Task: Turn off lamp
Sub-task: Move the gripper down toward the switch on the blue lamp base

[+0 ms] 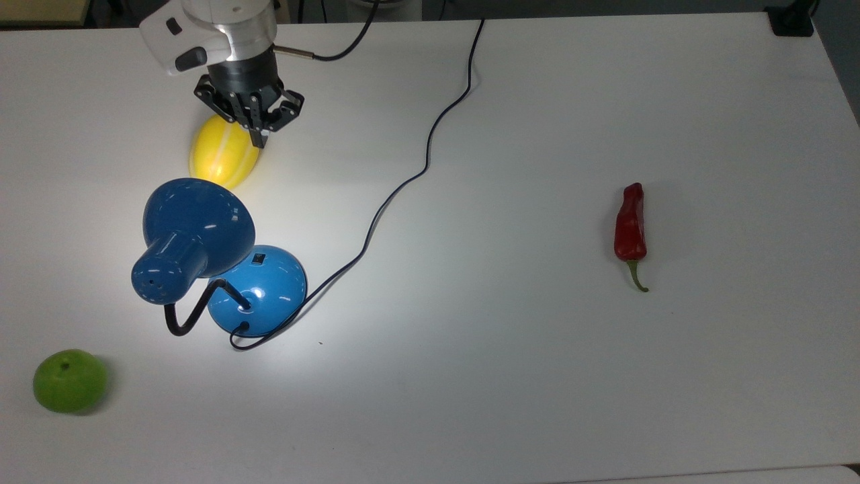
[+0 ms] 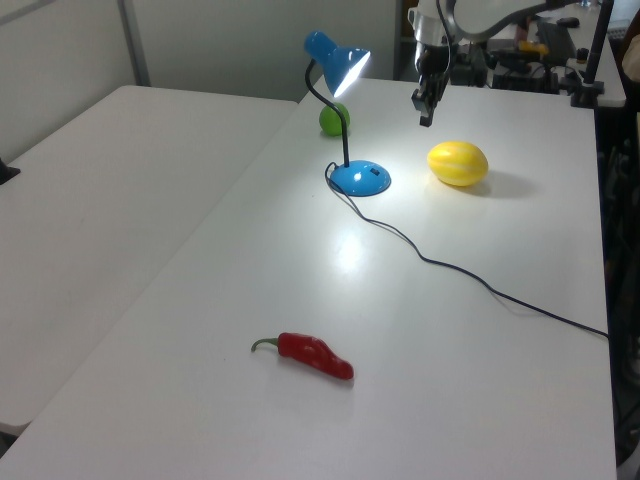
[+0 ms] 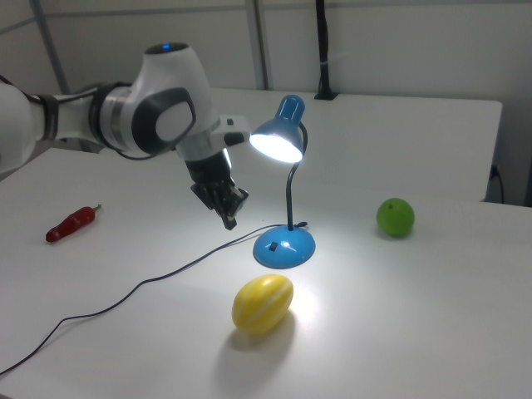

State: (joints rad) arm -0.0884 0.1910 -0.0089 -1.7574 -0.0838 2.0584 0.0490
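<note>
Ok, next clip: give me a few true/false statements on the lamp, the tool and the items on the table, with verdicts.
1. The lamp is lit. True.
2. The tool is pressing the switch on the lamp's base. False: it hangs in the air, apart from the base.
3. The red chili pepper lies against the lamp's base. False: it lies far off, at the top view's right.
4. A yellow melon and a green apple are on the table. True.

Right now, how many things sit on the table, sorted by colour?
Blue: 1, the lamp
Yellow: 1, the melon
Green: 1, the apple
Red: 1, the chilli pepper
Total: 4
</note>
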